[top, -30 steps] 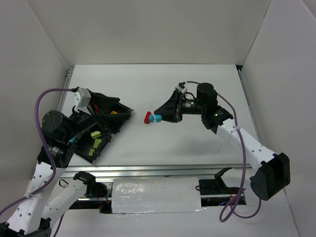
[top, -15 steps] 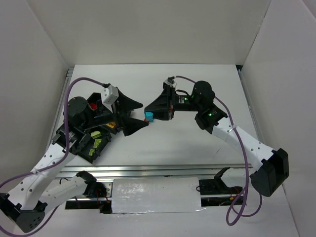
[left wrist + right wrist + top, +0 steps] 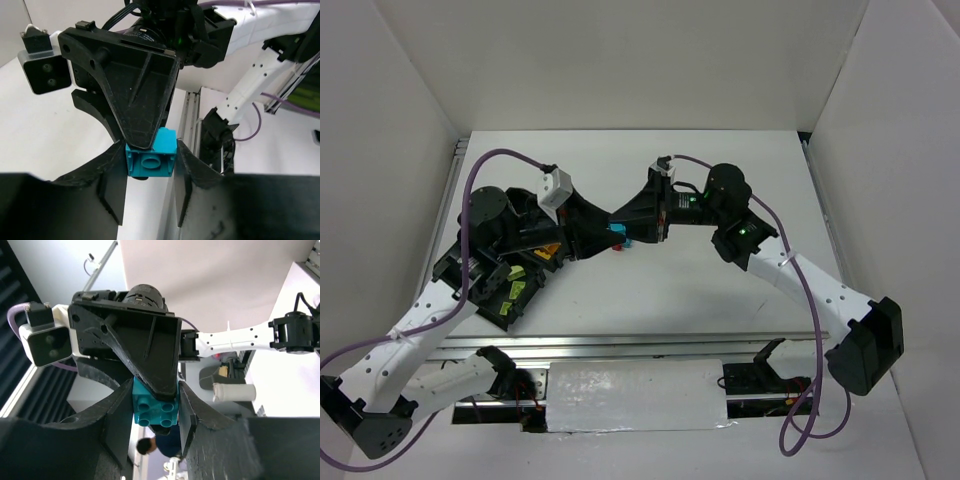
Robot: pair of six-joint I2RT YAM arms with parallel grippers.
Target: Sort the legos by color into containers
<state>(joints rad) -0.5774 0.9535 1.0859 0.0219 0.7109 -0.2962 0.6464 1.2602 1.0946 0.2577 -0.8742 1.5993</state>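
Note:
One cyan lego (image 3: 618, 238) hangs in the air over the middle of the table, caught between both grippers, which meet nose to nose. My right gripper (image 3: 155, 399) is shut on it, with the studded face (image 3: 154, 409) showing between its fingers. My left gripper (image 3: 150, 150) comes from the other side and its two fingers press the brick's (image 3: 151, 160) flanks, hollow underside towards that camera. The black tray of containers (image 3: 480, 300) lies at the left under the left arm, with lime green legos (image 3: 516, 282) and an orange one (image 3: 548, 250) showing in it.
White walls close the table in at the back and on both sides. A metal rail (image 3: 620, 345) runs along the near edge, by the arm bases. Purple cables (image 3: 800, 400) loop off both arms.
The left arm swung from over the tray to the table's middle, and its wide-open jaws have closed onto the cyan lego. The right gripper carried that lego a little left.

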